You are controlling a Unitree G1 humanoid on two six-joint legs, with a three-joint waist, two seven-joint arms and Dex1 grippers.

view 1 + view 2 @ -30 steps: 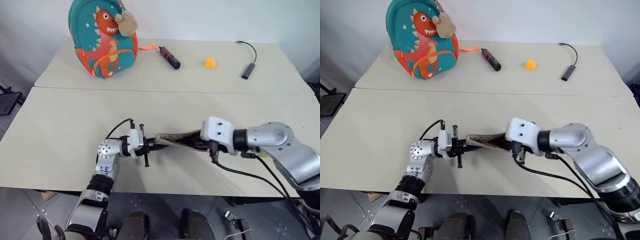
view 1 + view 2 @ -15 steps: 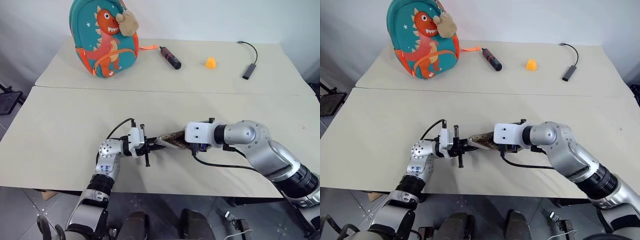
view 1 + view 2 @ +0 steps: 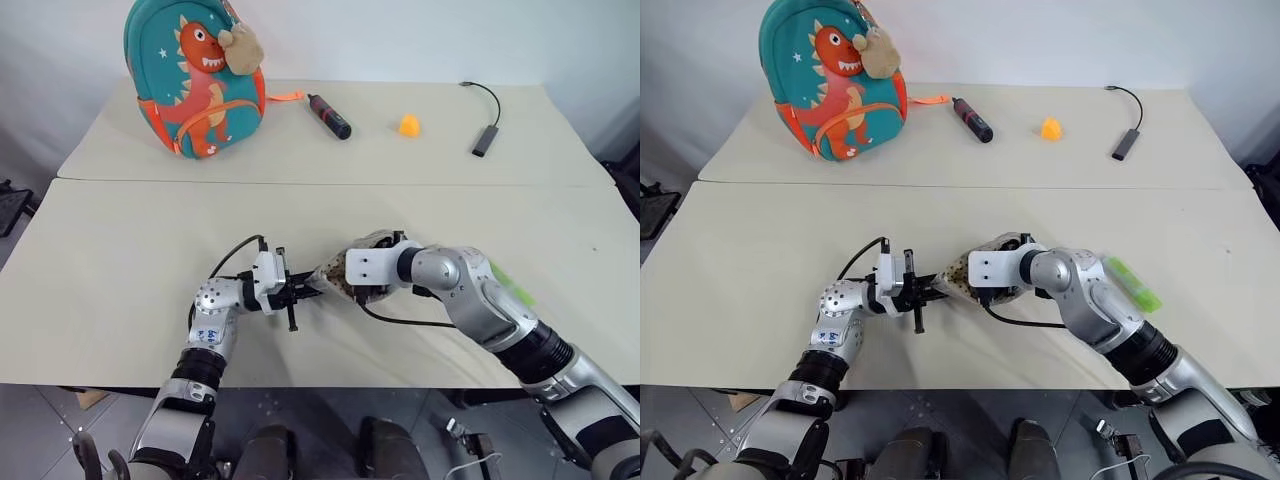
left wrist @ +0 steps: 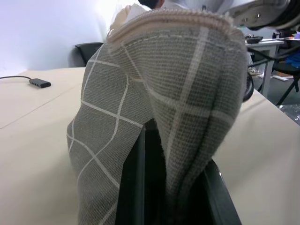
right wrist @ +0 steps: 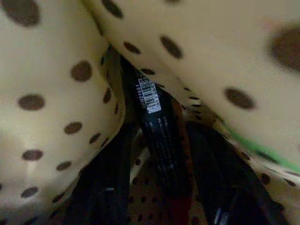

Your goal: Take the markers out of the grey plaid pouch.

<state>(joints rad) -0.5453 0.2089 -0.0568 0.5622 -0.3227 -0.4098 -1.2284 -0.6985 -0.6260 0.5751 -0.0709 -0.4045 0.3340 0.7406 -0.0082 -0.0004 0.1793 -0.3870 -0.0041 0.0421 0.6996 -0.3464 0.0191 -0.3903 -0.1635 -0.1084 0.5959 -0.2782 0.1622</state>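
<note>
- Grey plaid pouch lies near the table's front edge, its mouth open upward; inside, against the spotted lining, we see a dark marker with a barcode label.
- A second ago our right gripper was outside the pouch; it has now pushed in, fingers parted astride that marker, not yet closed.
- Our left gripper stays pinched shut on the pouch's end.
- One light green marker already lies on the table beside our right forearm.

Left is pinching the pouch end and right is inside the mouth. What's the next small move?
Probably close the right gripper on the dark marker lying between its fingers, then draw it out. The left gripper is shut on the pouch, holding it, and the right wrist view looks into the spotted lining with that marker straight ahead.
</note>
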